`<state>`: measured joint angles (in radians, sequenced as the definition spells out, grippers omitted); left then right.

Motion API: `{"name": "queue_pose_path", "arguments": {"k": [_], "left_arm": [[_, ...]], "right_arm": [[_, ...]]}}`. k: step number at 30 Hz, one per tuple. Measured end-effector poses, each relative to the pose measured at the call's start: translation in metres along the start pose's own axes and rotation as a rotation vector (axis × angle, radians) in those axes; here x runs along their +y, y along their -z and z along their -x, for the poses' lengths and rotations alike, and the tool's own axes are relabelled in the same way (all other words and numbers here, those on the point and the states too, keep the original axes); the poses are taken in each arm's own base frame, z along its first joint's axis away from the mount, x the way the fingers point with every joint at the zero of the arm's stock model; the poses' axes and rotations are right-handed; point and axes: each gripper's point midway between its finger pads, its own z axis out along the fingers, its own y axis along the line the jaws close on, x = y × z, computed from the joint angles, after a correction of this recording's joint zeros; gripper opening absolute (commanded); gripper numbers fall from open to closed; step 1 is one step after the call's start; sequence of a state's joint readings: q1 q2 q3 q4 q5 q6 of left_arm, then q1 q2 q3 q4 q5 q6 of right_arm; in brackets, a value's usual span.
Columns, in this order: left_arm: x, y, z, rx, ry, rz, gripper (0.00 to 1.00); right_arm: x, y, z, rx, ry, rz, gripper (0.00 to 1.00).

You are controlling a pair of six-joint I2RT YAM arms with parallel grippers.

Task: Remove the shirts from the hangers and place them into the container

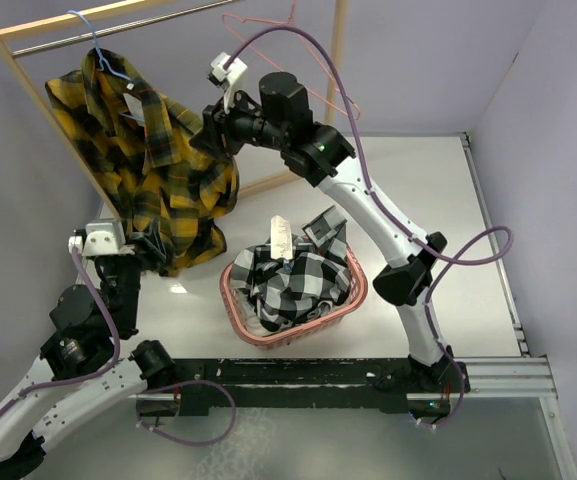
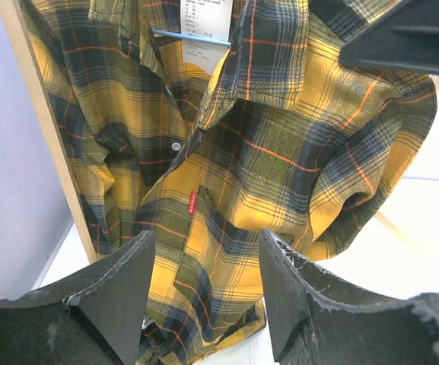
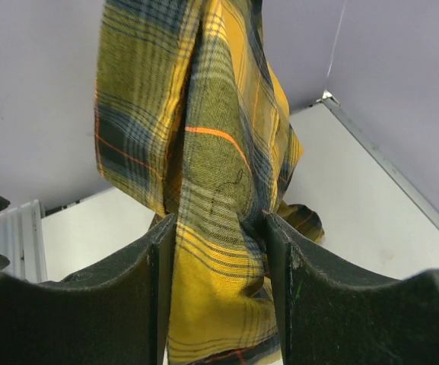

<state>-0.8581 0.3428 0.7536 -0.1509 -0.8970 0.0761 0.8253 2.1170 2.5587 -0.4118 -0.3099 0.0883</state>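
Matt woven cloth, yellow shirt (image 1: 168,170)

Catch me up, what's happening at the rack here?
The right hand is closing its fingers on the yellow shirt while it hangs on the blue hanger. The left hand is open by its lower part. The black and white shirt lies in the pink basket; the pink hanger hangs bare.

Robot lab: table-mounted arms (image 1: 388,215), bare walls (image 1: 418,60)

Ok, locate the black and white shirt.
Top view: the black and white shirt lies in the pink basket, centre, right of the hanging yellow shirt.
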Motion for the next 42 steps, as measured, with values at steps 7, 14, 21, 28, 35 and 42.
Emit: {"name": "queue_pose_path", "arguments": {"k": [7, 14, 21, 28, 35, 42], "left_arm": [[0.001, 0.000, 0.000, 0.000, -0.013, 0.000, 0.61], [0.000, 0.000, 0.000, -0.001, -0.013, 0.000, 0.63], [-0.002, 0.000, -0.001, -0.001, -0.014, -0.011, 0.63], [-0.004, -0.001, -0.001, -0.002, -0.015, -0.024, 0.63], [-0.006, -0.001, -0.002, -0.001, -0.017, -0.030, 0.63], [-0.006, -0.001, -0.003, -0.001, -0.017, -0.030, 0.63]], "right_arm": [[0.004, -0.009, -0.015, 0.027, -0.008, 0.010, 0.00], [0.012, -0.009, -0.015, 0.020, 0.009, -0.001, 0.00], [0.001, 0.013, 0.011, -0.027, 0.046, -0.103, 0.00], [-0.007, 0.042, 0.045, -0.104, 0.076, -0.193, 0.00], [-0.009, 0.056, 0.069, -0.167, 0.094, -0.229, 0.00], [-0.005, 0.076, 0.079, -0.202, 0.099, -0.236, 0.00]]}}
